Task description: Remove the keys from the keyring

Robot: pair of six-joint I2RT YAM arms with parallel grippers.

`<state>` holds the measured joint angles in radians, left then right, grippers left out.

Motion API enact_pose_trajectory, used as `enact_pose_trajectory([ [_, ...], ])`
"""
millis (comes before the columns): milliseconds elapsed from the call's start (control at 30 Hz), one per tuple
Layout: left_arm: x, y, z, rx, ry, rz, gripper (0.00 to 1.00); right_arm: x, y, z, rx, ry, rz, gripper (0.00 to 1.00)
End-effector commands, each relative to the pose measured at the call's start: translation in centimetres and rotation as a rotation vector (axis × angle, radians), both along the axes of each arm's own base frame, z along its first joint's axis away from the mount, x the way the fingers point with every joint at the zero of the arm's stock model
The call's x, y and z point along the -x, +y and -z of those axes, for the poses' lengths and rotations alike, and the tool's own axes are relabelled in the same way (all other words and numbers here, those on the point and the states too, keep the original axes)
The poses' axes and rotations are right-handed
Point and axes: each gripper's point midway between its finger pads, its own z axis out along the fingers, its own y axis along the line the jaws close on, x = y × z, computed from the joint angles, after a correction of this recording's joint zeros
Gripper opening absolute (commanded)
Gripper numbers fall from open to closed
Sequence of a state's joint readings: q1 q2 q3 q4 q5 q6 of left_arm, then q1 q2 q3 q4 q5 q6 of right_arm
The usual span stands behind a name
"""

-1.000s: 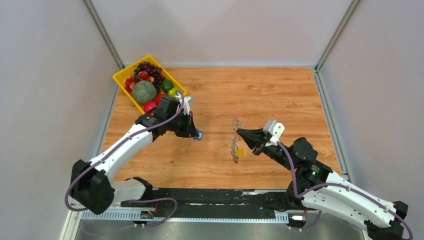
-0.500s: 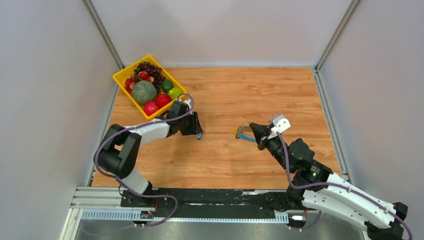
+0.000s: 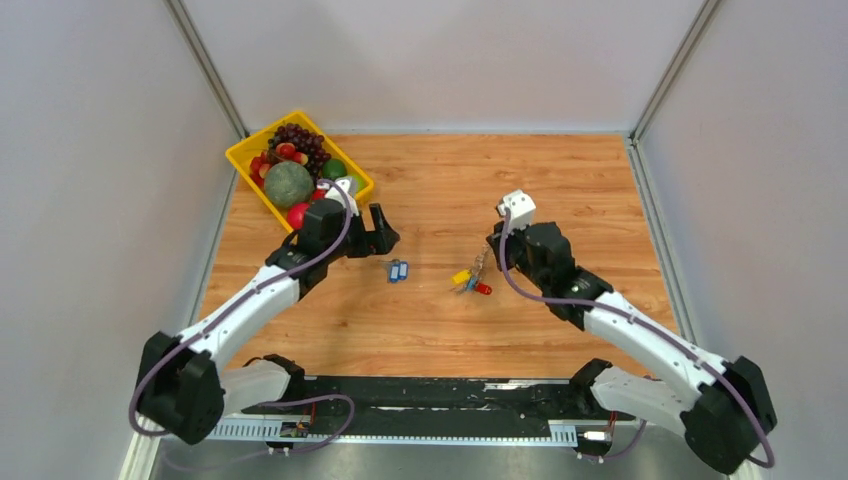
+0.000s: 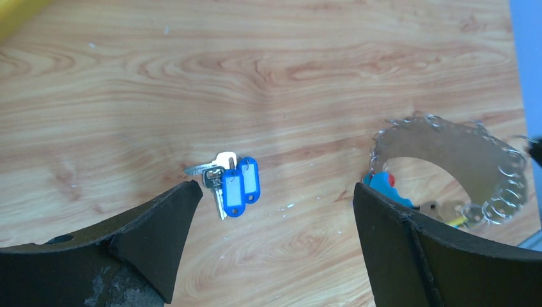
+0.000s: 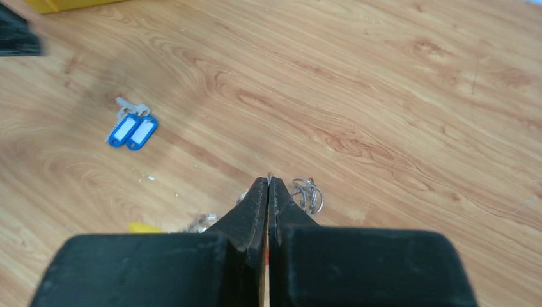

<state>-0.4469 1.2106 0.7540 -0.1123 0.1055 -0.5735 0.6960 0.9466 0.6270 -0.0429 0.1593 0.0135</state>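
Note:
Two silver keys with blue heads (image 3: 398, 271) lie loose on the wooden table, just in front of my left gripper (image 3: 386, 232). In the left wrist view these blue keys (image 4: 233, 185) rest free between the wide-open fingers (image 4: 153, 236) of that gripper (image 4: 276, 190). My right gripper (image 3: 485, 262) is shut on the keyring (image 3: 478, 266), whose chain hangs down with yellow and red keys (image 3: 470, 284) touching the table. The right wrist view shows this gripper (image 5: 268, 182) pinching a thin metal ring, with chain rings (image 5: 308, 195) beside it. The keyring's chain loop (image 4: 505, 185) and blue band (image 4: 387, 187) show at right.
A yellow basket (image 3: 243, 152) of fruit stands at the back left, close behind my left arm. Grey walls with metal rails bound the table on three sides. The blue keys (image 5: 131, 131) lie left of my right gripper.
My left gripper has opened and let go of the blue keys, which now lie on the table. The right gripper has swung round, still holding the keyring.

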Motion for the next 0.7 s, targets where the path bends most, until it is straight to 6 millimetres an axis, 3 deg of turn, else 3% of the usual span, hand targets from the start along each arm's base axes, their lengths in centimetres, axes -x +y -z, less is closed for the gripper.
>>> enact_pose_trajectory([
  [0,1.1,3.5,-2.8,-0.072,-0.101,-0.096,1.0,-3.8,2.5,-2.2,-0.123,0.02,-0.062,0.0],
  [200,1.5,7.6,-3.7,-0.158,-0.153,-0.259,1.0,-9.3,2.9,0.9,-0.091,0.115,-0.015,0.0],
  [233,1.6,8.4,-3.6,-0.182,-0.149,-0.297,1.0,-10.0,2.9,1.3,-0.087,0.123,-0.004,0.05],
  [267,1.6,8.8,-3.9,-0.182,-0.154,-0.32,1.0,-10.7,3.0,1.5,-0.086,0.128,0.0,0.18],
  [367,1.7,11.2,-4.5,-0.238,-0.161,-0.435,1.0,-12.8,2.4,1.1,-0.103,0.13,0.078,0.82],
  [400,1.6,11.7,-5.0,-0.243,-0.17,-0.462,1.0,-13.3,1.7,0.8,-0.115,0.122,0.14,0.94],
  [500,1.7,13.0,-5.7,-0.299,-0.192,-0.501,1.0,-13.8,0.6,-1.1,-0.147,0.085,0.217,1.0],
  [667,1.9,12.8,-6.3,-0.304,-0.198,-0.476,1.0,-13.3,-2.5,-3.3,-0.255,0.078,0.429,1.0],
])
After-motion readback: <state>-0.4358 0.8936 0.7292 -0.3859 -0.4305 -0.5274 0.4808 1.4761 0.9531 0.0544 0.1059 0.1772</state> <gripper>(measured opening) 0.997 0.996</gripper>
